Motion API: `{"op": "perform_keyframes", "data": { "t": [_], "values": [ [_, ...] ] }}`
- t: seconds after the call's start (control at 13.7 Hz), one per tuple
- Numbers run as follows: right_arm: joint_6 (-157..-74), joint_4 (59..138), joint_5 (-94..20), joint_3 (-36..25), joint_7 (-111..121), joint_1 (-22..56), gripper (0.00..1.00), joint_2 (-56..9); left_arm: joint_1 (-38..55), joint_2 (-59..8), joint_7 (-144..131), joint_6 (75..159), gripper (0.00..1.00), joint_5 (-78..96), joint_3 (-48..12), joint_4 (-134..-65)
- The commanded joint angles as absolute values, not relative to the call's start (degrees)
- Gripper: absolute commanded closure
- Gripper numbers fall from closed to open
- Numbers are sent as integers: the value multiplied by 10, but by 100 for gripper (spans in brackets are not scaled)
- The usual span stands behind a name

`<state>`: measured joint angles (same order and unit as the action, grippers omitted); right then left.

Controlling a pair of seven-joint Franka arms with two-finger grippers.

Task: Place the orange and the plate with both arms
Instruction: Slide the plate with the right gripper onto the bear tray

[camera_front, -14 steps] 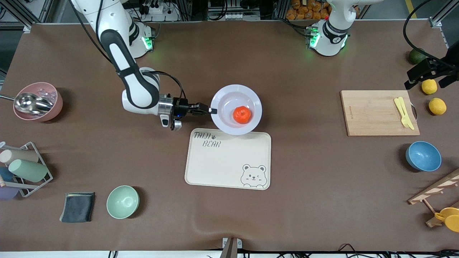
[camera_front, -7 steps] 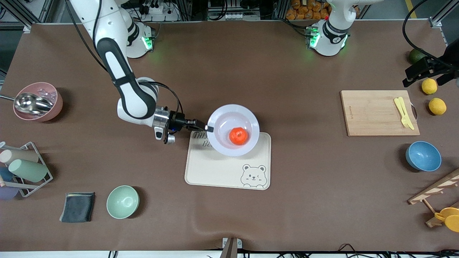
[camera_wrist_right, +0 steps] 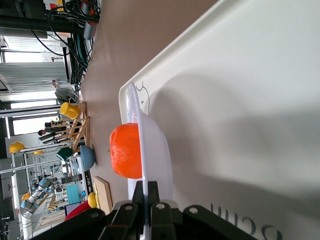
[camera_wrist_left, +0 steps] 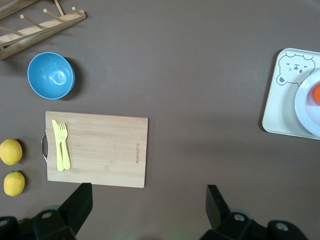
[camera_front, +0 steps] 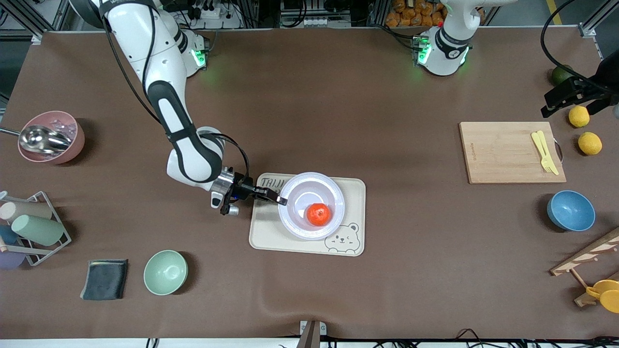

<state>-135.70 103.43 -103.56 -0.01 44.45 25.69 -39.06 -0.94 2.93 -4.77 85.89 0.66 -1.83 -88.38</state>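
Over the bear-print tray (camera_front: 300,241), right claw (camera_front: 280,200) clamped on plate (camera_front: 295,220) rim, orange (camera_front: 318,214) riding inside. Lower level and slowly so the fruit stays put, then release. Left claw (camera_wrist_left: 145,210) waits spread apart, high above the tabletop (camera_front: 387,96) by the cutting board (camera_front: 508,154).

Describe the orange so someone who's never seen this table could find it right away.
Find the cream bear-print tray mid-table. Over it the right gripper holds a pale plate by its rim. The orange sits in that plate: small, reddish-orange, unlike the yellow lemons.

High front view — two wrist close-ups
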Motion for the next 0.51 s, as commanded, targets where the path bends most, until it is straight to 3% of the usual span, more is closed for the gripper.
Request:
{"op": "perform_keyframes", "data": {
  "t": [0.0,0.22,0.37,0.44],
  "values": [
    [-1360,1006,-1049,6,449,249,100,-409,-11,35,-56,855,0,20,-18,-887],
    [-1360,1006,-1050,6,443,249,100,-418,-10,34,-55,855,0,16,-18,-887],
    [-1360,1008,-1049,6,443,249,92,-424,-9,34,-54,855,0,16,-18,-887],
    [-1361,1009,-1049,6,443,250,83,-424,-9,34,-49,855,0,16,-18,-887]
  ]
}}
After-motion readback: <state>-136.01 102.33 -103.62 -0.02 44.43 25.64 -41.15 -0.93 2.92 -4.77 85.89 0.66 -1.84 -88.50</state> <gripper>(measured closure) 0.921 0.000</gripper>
